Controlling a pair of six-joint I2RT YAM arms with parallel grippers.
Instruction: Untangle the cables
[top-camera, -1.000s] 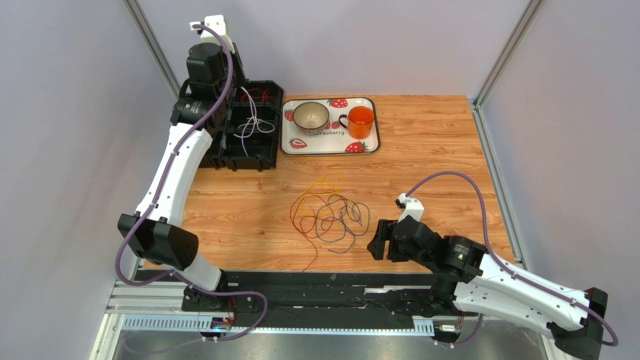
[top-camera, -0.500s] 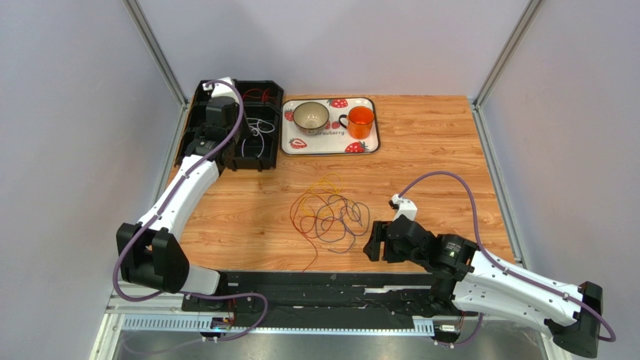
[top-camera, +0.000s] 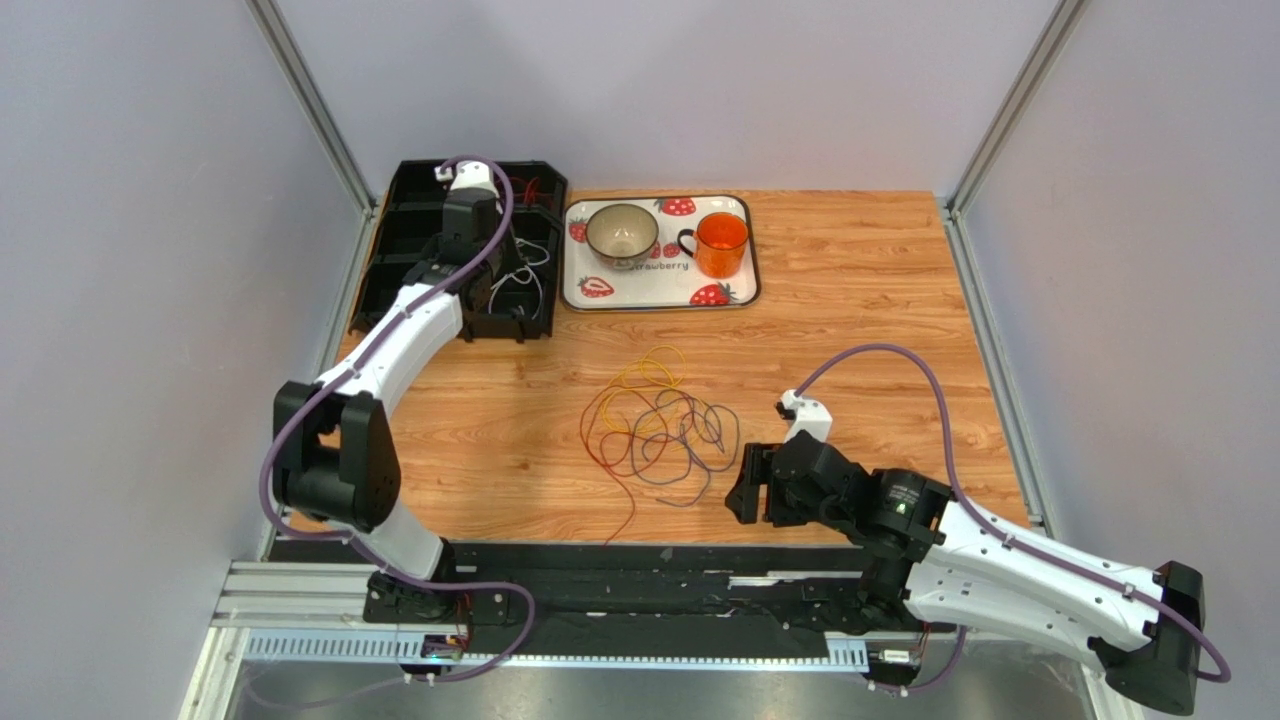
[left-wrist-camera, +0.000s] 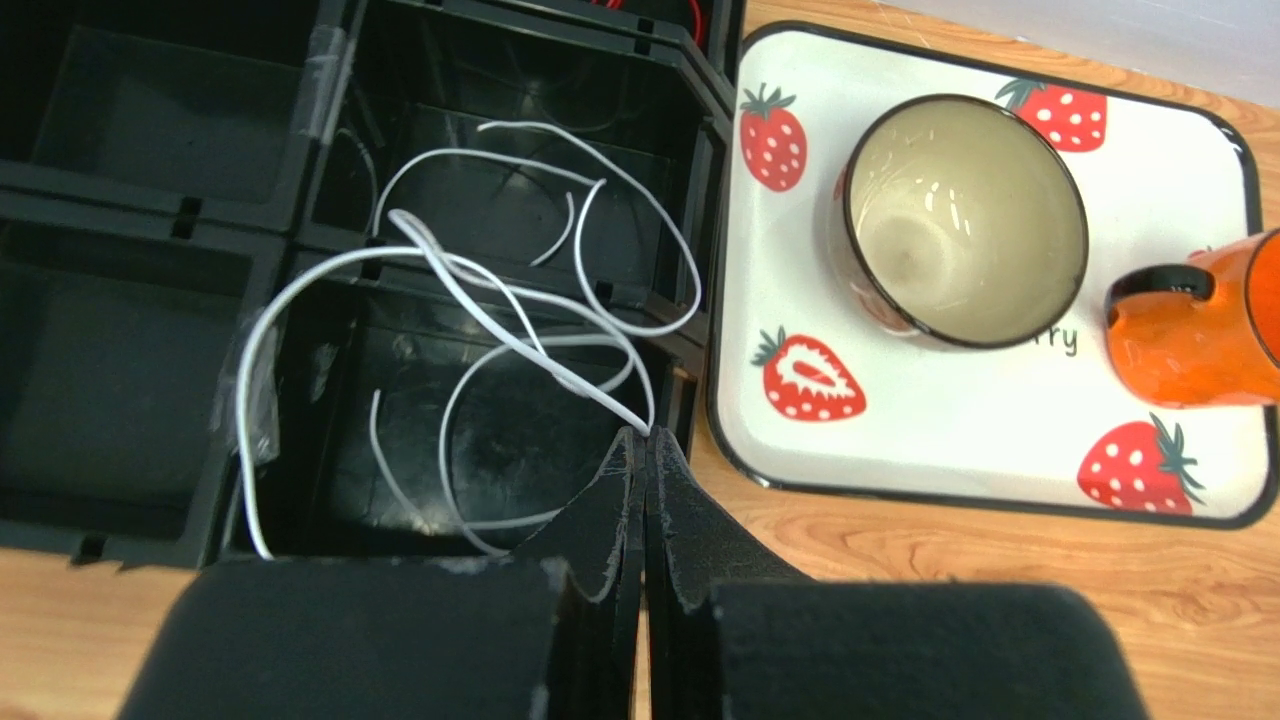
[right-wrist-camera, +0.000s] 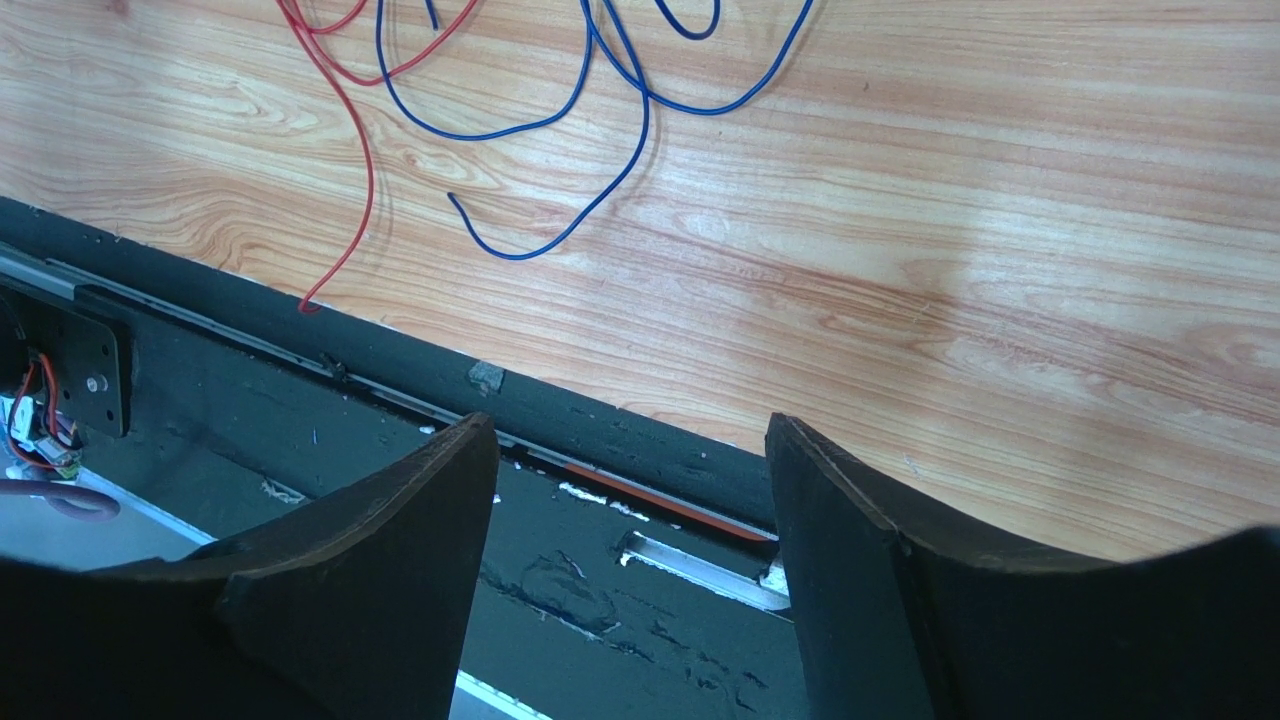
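Observation:
A loose tangle of red, yellow, orange and dark cables (top-camera: 661, 428) lies on the wooden table, mid-front. My left gripper (left-wrist-camera: 649, 438) hangs over the near right compartment of the black bin (left-wrist-camera: 135, 375), shut on a white cable (left-wrist-camera: 451, 278) that loops through the bin. From above, that gripper (top-camera: 508, 282) is mostly hidden under its wrist, with the white cable (top-camera: 520, 252) beside it. My right gripper (top-camera: 745, 489) is open and empty, low at the table's front edge just right of the tangle. Its wrist view shows blue cable (right-wrist-camera: 601, 90) and red cable (right-wrist-camera: 361, 165) ahead of the gripper (right-wrist-camera: 631, 450).
A strawberry-print tray (top-camera: 658, 282) at the back holds a bowl (top-camera: 621, 230) and an orange cup (top-camera: 723, 240), right beside the bin (top-camera: 403, 225). A black rail (right-wrist-camera: 451, 383) runs along the table's front edge under the right gripper.
The left arm swung down over the bin, its jaws staying shut. The right gripper drifted slightly left toward the tangle.

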